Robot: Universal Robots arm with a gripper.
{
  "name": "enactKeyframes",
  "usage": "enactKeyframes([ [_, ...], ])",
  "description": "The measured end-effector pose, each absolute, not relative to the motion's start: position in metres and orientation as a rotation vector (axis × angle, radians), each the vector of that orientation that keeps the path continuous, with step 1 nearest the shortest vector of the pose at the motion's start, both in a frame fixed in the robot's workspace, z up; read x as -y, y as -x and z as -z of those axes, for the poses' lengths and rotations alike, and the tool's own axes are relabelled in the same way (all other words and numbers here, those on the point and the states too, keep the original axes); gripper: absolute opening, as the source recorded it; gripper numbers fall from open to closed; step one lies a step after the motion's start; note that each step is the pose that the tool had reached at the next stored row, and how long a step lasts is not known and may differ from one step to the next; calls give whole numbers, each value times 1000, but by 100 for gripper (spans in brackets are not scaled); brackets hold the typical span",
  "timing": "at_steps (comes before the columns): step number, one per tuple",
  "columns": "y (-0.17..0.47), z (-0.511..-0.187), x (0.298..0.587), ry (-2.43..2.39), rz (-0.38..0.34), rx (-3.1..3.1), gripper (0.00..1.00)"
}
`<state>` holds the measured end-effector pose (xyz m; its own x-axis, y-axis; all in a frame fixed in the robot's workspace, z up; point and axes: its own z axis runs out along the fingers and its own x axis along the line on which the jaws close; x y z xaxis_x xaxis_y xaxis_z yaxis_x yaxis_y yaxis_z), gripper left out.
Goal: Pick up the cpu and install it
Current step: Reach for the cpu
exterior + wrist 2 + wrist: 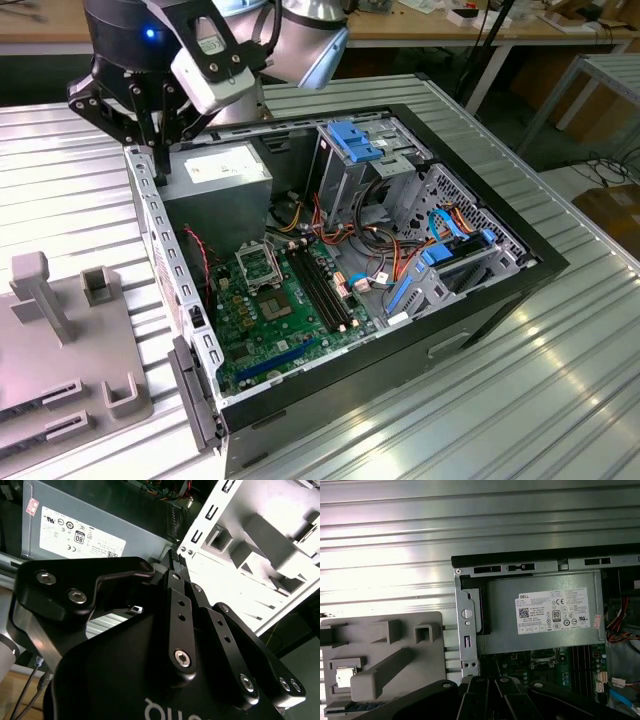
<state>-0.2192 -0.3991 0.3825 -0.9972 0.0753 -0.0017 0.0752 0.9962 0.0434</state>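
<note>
The cpu (pixel 343 676), a small pale square chip, lies in a recess of the grey holder plate (pixel 385 640) beside the computer case. My gripper (pixel 159 160) hangs over the case's rear corner, above the power supply (pixel 215 170), well apart from the cpu. Its black fingers (pixel 492 684) stand pressed together with nothing between them, and they show the same way in the second wrist view (pixel 176 565). The silver cpu socket (pixel 257 266) sits on the green motherboard (pixel 275 315) and also shows in the first wrist view (pixel 545 655).
The open black case (pixel 480 290) holds black memory slots (pixel 320 285), blue drive brackets (pixel 355 140) and bundled cables. The grey holder plate (pixel 60 350) with upright posts lies at the exterior view's left on the ribbed metal table (pixel 560 400).
</note>
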Motion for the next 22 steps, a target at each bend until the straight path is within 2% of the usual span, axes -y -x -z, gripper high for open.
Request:
enactKeyframes([
  [22,240,-380,399,-119,-68,-3146,13],
])
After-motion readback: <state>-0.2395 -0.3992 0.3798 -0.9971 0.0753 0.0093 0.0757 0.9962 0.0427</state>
